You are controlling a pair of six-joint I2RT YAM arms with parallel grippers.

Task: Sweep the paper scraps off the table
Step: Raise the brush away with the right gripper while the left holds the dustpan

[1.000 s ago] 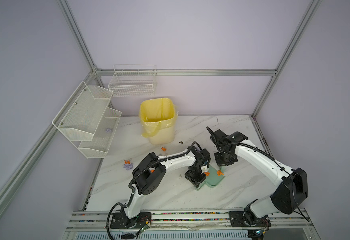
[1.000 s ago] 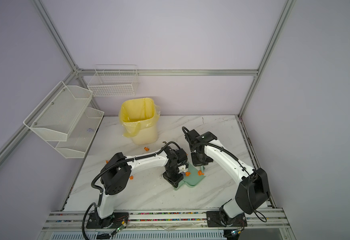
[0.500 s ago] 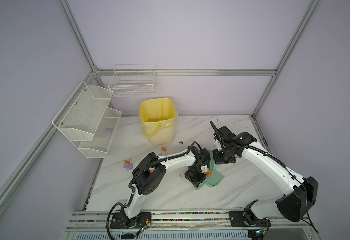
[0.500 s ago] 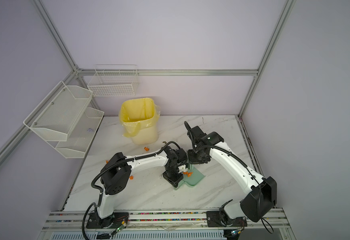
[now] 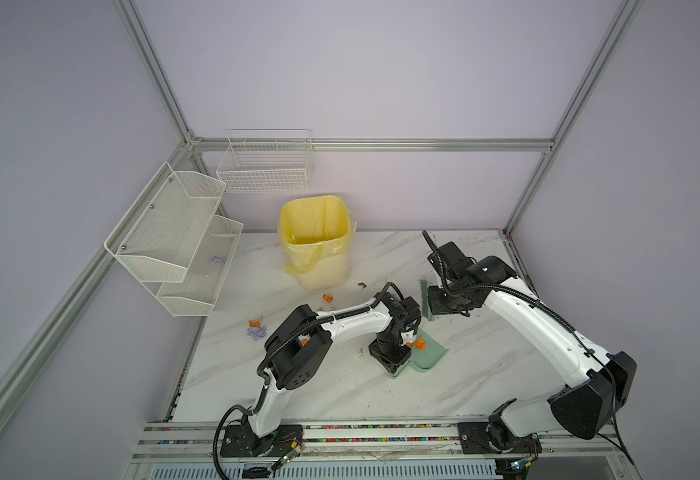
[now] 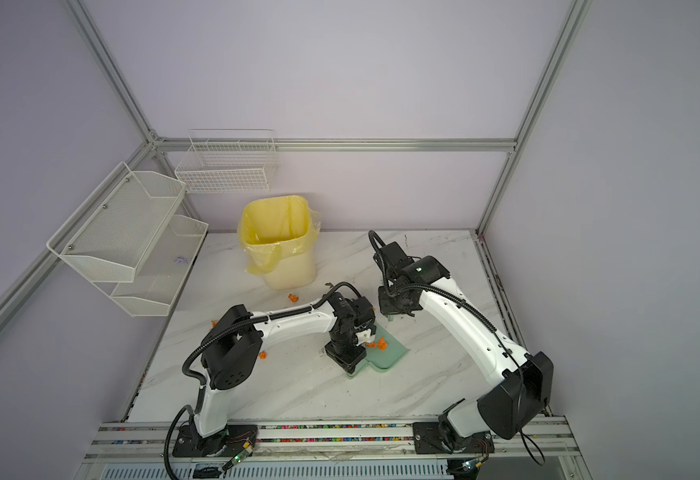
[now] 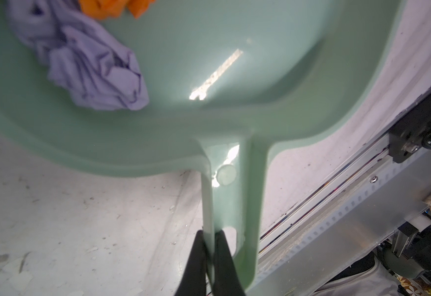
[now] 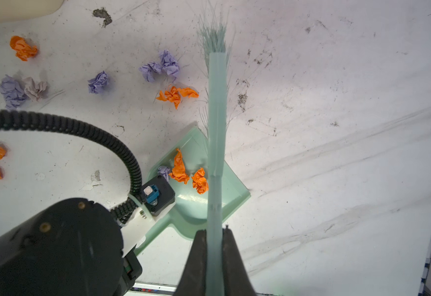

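The right arm has swung the brush off the pan to the pan's far side. The pan and the left arm have not shifted. The right gripper is clamped on the brush handle. The left gripper pinches one wall of the pan's handle and holds the pan on the table.

The step in hand looks like resetting the brush for another stroke. Three scraps lie in the pan, and some eight more lie on the table beyond the pan's mouth and out past the left arm. Whether the bristles touch the table I cannot tell.

The next move calls for setting the bristles down behind the orange bit and lilac bits nearest the pan, then drawing them into its mouth.

The marble top is scuffed and smudged. A yellow-lined bin stands beyond the pan, with mesh shelves further off on lilac walls.
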